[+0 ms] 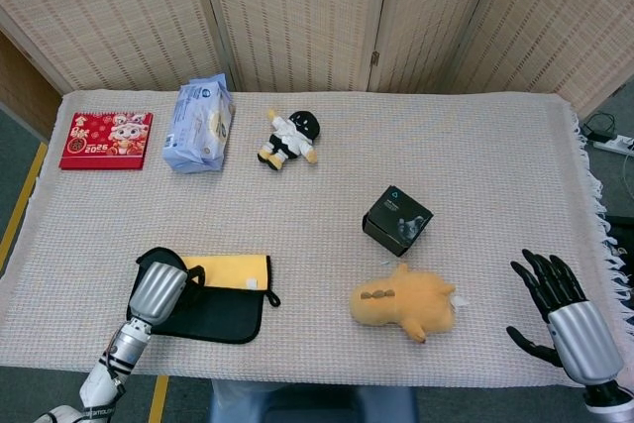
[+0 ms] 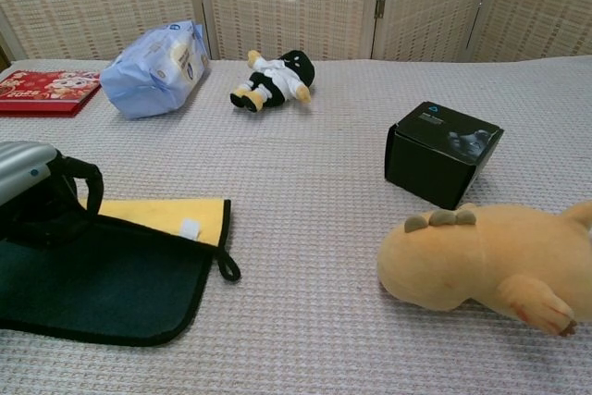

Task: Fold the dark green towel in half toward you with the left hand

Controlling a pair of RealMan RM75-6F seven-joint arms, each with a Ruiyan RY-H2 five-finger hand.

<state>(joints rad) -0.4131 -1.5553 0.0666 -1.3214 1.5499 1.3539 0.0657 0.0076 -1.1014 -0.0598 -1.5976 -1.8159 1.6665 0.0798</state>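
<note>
The dark green towel (image 1: 220, 310) lies near the front left of the table, its far half turned over toward me so a yellow underside (image 1: 234, 271) shows along the fold. My left hand (image 1: 157, 289) grips the towel's left far corner, held low over the near half. In the chest view the towel (image 2: 111, 286) lies at the lower left, its yellow strip (image 2: 157, 216) facing up, and the left hand (image 2: 32, 193) holds its edge. My right hand (image 1: 557, 302) hovers with fingers spread over the table's front right, holding nothing.
A yellow plush toy (image 1: 404, 304) and a black box (image 1: 396, 219) sit right of centre. A small doll (image 1: 289, 138), a blue tissue pack (image 1: 199, 125) and a red calendar (image 1: 106, 139) line the far left. The table's front edge runs just below the towel.
</note>
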